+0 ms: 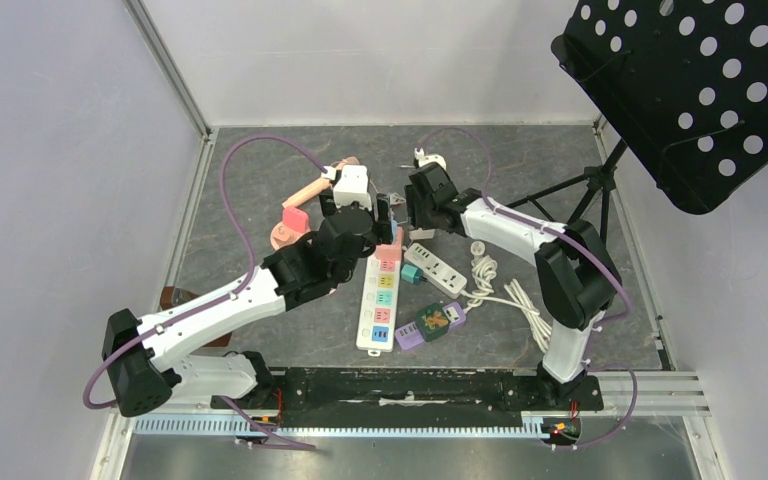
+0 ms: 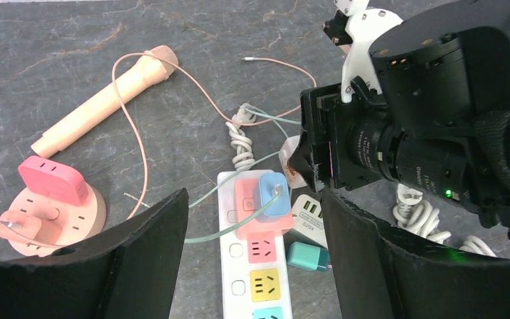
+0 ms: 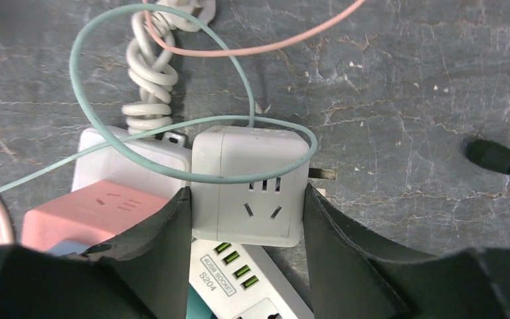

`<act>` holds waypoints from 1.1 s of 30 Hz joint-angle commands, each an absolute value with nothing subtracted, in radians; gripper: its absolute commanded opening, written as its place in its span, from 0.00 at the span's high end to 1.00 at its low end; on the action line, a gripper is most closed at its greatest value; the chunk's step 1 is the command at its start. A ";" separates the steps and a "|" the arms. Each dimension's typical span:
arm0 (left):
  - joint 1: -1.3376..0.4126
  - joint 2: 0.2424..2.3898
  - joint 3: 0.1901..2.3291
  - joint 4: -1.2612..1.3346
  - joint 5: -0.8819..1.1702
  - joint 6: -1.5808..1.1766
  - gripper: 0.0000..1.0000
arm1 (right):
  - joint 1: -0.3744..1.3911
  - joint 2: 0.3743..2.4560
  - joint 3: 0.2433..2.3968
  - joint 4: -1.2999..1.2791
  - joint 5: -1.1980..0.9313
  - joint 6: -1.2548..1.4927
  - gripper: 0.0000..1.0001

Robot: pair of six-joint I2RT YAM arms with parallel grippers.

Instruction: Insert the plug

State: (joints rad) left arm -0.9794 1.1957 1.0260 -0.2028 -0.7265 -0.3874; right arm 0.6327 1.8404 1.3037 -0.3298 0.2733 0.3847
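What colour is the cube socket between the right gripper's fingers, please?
The cube socket is white, best seen in the right wrist view.

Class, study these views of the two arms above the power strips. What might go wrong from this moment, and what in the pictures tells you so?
1. A mint-green cable loops over the white cube adapter pinched by the right claw. Lifting the adapter may snag the cable and drag whatever it is attached to.
2. The right arm's wrist sits just beside the open left claw, so a move by either could make them collide.
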 commanded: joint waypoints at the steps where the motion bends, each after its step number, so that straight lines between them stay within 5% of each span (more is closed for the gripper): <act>1: -0.970 1.188 1.074 -0.152 -0.702 -0.344 0.21 | 0.605 1.740 1.386 -0.316 0.180 0.322 0.74; 21: -0.817 1.192 1.158 -0.266 -0.389 -0.457 0.21 | 0.402 1.508 1.281 -0.260 -0.573 0.208 0.72; 33: -0.728 0.993 1.078 -0.299 0.225 0.177 0.08 | 0.402 1.427 1.195 -0.062 -0.809 0.369 0.72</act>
State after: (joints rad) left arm -0.7513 1.0473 1.0843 -0.2718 -0.0166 -0.0525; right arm 0.4030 1.4906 1.2049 -0.1993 -0.6830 0.3038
